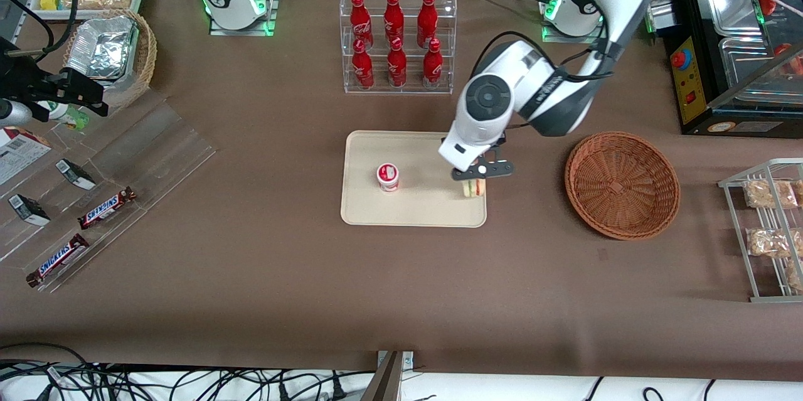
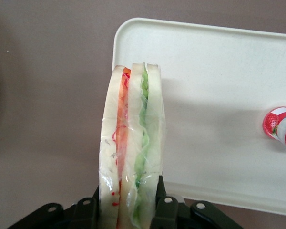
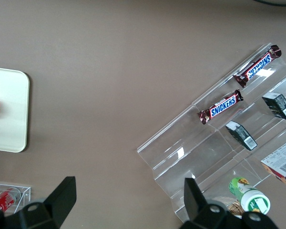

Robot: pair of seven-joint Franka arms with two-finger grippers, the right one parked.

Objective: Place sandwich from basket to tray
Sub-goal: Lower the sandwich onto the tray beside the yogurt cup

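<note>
Gripper (image 1: 475,180) clamped on sandwich (image 1: 474,187), over tray (image 1: 414,213) edge.
2 fingers (image 2: 165,210) pinch the wedge's bread faces; the sandwich sits at the tray's edge nearest the basket (image 1: 622,184). 1 red-lidded cup (image 1: 388,176) stands on the tray, apart from the sandwich, toward the parked arm's end.

Seen from the front, most of the sandwich (image 1: 474,188) hidden under the claw (image 1: 482,170). In the wrist view, sandwich base cut off at the frame edge, fingertips (image 2: 164,210) in view at the bottom, yogurt cup (image 2: 280,125) cropped.
</note>
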